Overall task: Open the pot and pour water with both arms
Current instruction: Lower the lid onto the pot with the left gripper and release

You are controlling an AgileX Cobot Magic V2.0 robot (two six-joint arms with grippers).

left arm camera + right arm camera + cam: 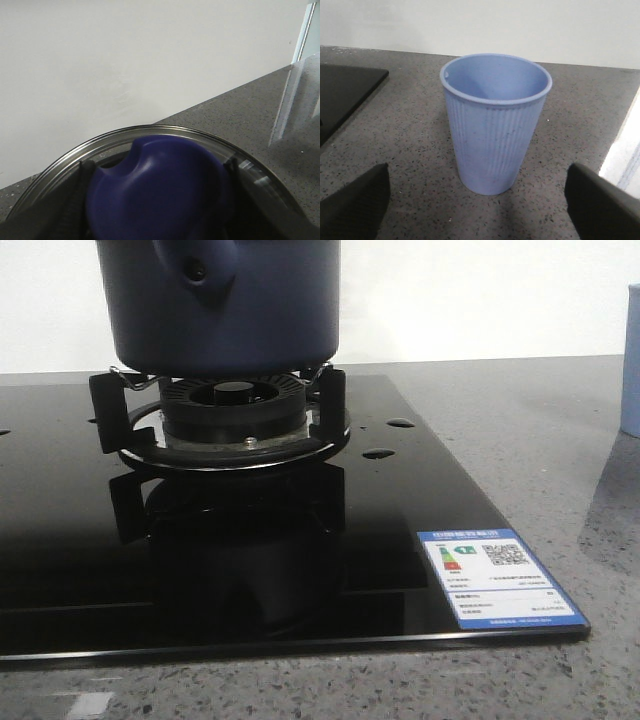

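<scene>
The dark navy-blue pot stands on the gas burner, its handle with a hole facing the camera; its top is cut off. In the left wrist view, the glass lid with a metal rim fills the lower part. My left gripper is shut on the lid's blue knob, with a dark finger against each side. My right gripper is open and low over the counter. The pale blue ribbed cup stands upright just ahead, centred between its fingers, untouched.
The burner sits on a black glass hob with an energy label at its front right corner. Grey speckled counter surrounds it. The cup shows at the right edge of the front view. A white wall stands behind.
</scene>
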